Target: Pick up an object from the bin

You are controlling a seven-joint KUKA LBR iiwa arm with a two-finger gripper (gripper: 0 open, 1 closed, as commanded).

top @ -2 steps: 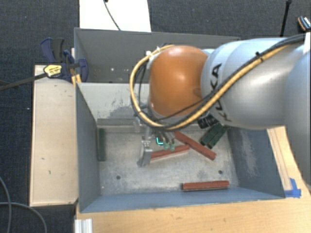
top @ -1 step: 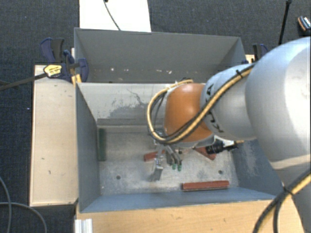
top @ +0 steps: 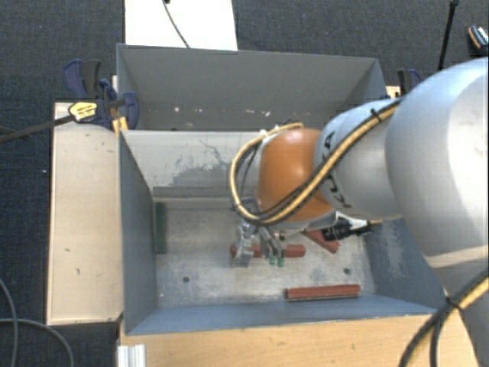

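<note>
Looking down into the bin (top: 138, 228), I have the arm (top: 428, 159) reaching in from the right edge. Its orange wrist cover (top: 286, 176) sits over the middle of the floor, and a yellow-and-black cable (top: 319, 173) loops around it.

The gripper (top: 258, 254) is right down near the bin floor, about midway between the left and right walls and a little nearer the front edge than the back. How far open it is I cannot tell, as the wrist hides most of it from up here. I can't make out anything held in it either.

Right at its tip lies a small cluster. There's a short red-brown block (top: 293, 251) right under it, showing on both sides, a small green piece (top: 275, 261) touching or just beside that block, and a pale grey bit (top: 242, 255) on the left side. That grey bit might belong to the tool, I can't say.

Further off, a long green stick (top: 160, 228) lies along the foot of the left wall, well apart from the gripper. A long red-brown bar (top: 322, 291) lies flat along the front edge, right of centre. Something red and dark (top: 330, 236) pokes out from under the arm near the right wall, and I can't tell what it is.
</note>
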